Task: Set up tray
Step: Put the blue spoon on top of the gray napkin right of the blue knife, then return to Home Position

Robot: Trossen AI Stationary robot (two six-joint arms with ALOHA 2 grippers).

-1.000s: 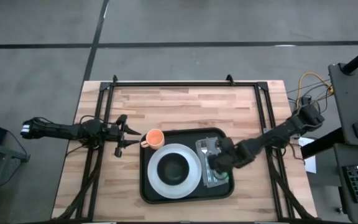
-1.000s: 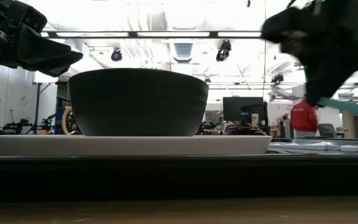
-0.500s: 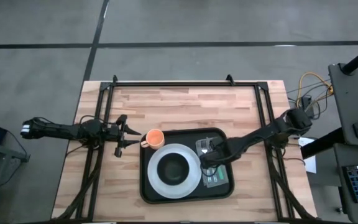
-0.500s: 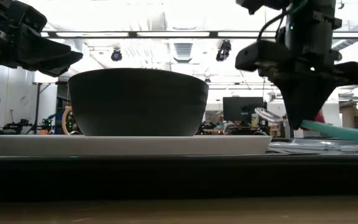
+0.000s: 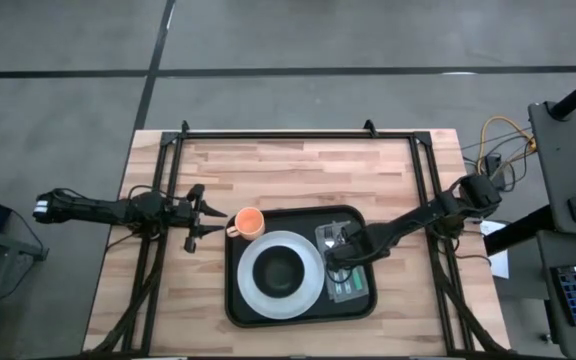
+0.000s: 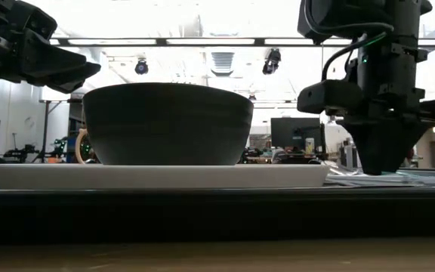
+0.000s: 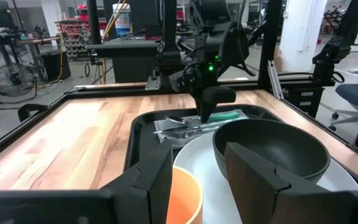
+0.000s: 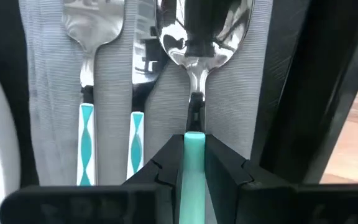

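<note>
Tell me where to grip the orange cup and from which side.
Grip the orange cup across its rim from straight above. It stands upright and open-topped on the tray, its handle toward the left gripper. The plate sits close on the near side, so a side approach looks cramped; a top-down pinch on the wall seems safest.

Desk [image 5: 298, 165]: light wooden butcher-block top of joined planks, rectangular, edged by a black metal frame [image 5: 298, 133] along its far side and both flanks.
Tray [image 5: 236, 305]: large, black, rectangular with rounded corners and a raised rim; lay flat on the desk, in the near half, right of centre.
Orange cup [image 5: 249, 222]: stood upright on the tray, in its far-left corner.
Remaining surface: bare planks, seen in the high view.
</note>
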